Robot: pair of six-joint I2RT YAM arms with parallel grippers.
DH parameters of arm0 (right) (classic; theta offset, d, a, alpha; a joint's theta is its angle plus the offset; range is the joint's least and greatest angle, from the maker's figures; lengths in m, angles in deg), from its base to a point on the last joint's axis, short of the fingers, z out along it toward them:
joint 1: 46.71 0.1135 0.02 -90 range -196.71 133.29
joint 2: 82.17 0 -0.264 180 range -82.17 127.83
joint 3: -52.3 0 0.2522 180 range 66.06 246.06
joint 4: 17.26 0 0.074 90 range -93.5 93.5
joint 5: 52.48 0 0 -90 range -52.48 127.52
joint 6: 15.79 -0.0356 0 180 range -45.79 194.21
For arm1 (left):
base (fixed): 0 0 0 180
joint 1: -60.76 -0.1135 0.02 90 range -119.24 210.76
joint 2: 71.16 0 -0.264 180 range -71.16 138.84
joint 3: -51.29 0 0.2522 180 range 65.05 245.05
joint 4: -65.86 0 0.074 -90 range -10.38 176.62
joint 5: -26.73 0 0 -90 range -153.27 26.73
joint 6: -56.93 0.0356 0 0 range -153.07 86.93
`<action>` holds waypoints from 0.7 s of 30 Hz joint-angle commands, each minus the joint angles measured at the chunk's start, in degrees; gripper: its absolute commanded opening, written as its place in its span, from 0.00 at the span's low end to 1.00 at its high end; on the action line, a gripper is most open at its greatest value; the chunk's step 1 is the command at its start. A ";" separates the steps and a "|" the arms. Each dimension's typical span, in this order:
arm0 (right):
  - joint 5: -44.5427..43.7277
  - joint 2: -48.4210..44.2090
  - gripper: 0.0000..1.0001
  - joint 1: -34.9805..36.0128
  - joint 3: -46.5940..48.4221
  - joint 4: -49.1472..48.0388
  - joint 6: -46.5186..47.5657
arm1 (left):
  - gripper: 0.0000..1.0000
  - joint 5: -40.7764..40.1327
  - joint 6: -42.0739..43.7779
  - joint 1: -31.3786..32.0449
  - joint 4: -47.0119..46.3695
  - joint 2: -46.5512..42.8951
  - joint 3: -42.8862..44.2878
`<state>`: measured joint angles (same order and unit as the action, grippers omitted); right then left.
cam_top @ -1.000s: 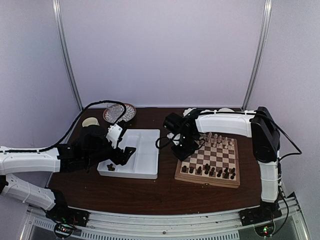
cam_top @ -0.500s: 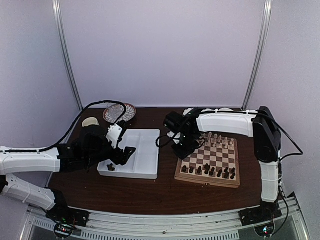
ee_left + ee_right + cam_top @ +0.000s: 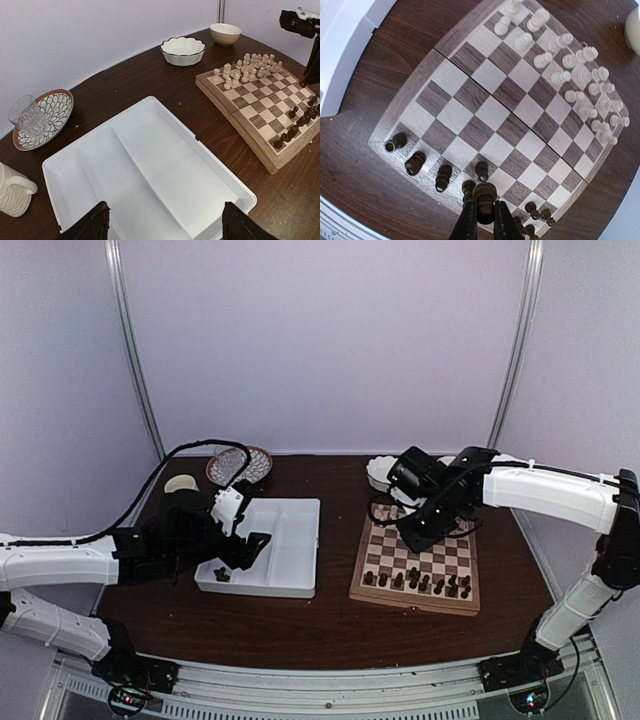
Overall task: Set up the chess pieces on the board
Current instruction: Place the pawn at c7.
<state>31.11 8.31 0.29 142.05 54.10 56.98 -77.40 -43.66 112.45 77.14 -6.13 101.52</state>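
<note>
The left arm (image 3: 60, 562) lies low, its white forearm nearly level, and it ends in the black left wrist (image 3: 185, 532). Beyond the wrist, the left fingers (image 3: 96, 224) stand wide apart and angle downward. Their two dark tips show at the bottom corners of the wrist view with nothing between them. The right arm (image 3: 545, 490) rises from its base, folds at an elbow far out to the right, and runs its white forearm back leftward. It ends in the black right wrist (image 3: 425, 478), which tips down. The right fingers (image 3: 468, 225) point steeply down, pressed almost together. They pinch a dark chess piece (image 3: 485, 194), whose rounded top shows just past their tips.
</note>
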 commanded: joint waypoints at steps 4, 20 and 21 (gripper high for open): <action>-3.80 -5.36 0.00 -1.32 -7.36 -0.65 -9.33 | 0.76 0.94 -0.68 -0.26 -1.67 -1.46 0.18; 3.63 -5.54 0.04 -7.58 -17.15 -5.51 -7.97 | 0.75 2.58 -1.58 -0.28 -1.74 -0.48 0.44; 3.89 -5.16 0.04 -8.04 -17.25 -5.71 -7.85 | 0.75 2.53 -1.56 -0.27 -1.74 -0.52 0.45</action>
<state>32.20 1.73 -5.89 125.74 51.06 48.32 -75.68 -44.57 112.45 77.12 -6.76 101.52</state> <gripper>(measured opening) 0.104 0.747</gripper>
